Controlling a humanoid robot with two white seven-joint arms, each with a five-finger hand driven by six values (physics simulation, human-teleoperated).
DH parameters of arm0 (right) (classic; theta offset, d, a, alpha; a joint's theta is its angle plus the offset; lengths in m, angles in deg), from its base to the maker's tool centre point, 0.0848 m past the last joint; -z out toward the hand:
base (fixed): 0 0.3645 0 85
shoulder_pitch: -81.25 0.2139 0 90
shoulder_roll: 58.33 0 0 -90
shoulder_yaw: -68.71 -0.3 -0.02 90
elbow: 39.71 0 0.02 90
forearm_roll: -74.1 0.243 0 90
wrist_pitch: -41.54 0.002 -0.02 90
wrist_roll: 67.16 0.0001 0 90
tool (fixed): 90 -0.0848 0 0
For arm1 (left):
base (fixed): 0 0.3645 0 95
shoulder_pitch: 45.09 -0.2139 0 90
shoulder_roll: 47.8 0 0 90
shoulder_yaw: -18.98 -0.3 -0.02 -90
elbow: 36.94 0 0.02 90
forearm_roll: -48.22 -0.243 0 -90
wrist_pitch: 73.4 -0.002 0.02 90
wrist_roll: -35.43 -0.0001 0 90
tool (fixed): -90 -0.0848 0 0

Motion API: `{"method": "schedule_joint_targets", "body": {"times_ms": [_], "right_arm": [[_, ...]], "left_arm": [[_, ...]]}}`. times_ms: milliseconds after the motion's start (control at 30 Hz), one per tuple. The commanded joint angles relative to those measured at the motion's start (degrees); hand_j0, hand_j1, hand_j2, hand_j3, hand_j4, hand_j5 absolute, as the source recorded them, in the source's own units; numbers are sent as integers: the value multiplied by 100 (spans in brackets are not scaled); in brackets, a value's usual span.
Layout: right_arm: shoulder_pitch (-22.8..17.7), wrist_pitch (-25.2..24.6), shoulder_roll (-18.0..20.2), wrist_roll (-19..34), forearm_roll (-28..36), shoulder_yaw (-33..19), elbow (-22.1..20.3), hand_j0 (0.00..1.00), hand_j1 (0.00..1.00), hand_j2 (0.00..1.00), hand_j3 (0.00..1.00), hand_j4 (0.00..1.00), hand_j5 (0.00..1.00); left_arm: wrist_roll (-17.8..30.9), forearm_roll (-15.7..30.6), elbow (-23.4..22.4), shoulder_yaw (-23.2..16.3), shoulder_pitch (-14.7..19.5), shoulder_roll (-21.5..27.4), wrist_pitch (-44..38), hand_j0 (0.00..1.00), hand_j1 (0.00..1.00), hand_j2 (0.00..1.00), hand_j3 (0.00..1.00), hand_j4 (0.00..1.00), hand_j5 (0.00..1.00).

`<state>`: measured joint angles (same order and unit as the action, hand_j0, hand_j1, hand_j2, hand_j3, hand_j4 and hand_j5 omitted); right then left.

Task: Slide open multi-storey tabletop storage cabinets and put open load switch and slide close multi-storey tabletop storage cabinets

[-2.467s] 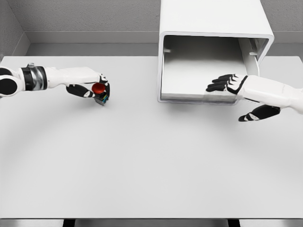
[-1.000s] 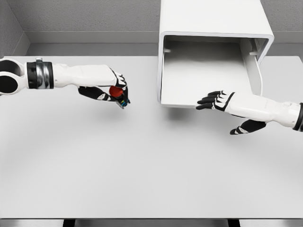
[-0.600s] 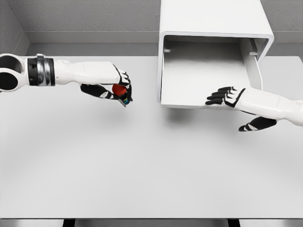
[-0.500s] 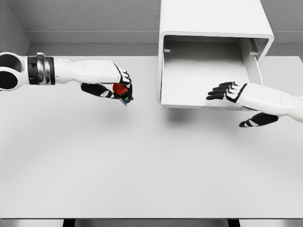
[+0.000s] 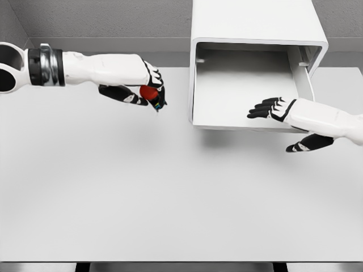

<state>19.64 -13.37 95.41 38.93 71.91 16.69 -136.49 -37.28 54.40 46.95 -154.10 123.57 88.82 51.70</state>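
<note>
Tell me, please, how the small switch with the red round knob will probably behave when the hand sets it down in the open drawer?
The small switch with the red round knob looks rigid and light: the left hand holds it in the air with its fingertips only. The round knob may let it roll if it lands sideways. The white drawer's floor looks smooth, so it could slide a little.

The storage cabinet (image 5: 258,22) at one o'clock is plain white, its open drawer (image 5: 244,85) a shade greyer inside. The load switch (image 5: 151,94) at ten o'clock shows a red cap over a dark body with a speck of blue-green. Both hands, left hand (image 5: 142,90) and right hand (image 5: 278,110), are white with black fingers. The table (image 5: 170,198) is pale grey; the wall (image 5: 102,20) is speckled grey.
</note>
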Motion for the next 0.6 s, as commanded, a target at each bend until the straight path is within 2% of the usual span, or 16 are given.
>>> {"method": "schedule_joint_targets", "body": {"times_ms": [0,567], "right_arm": [[0,-9,16,-44,43,-19,-25,100,100,100,100,100,100],[-79,-9,16,-44,140,-45,-34,100,100,100,100,100,100]], "left_arm": [[-6,49,31,11,9,-4,-10,50,50,50,50,50,50],[-15,163,128,64,272,-127,-10,50,50,50,50,50,50]]}}
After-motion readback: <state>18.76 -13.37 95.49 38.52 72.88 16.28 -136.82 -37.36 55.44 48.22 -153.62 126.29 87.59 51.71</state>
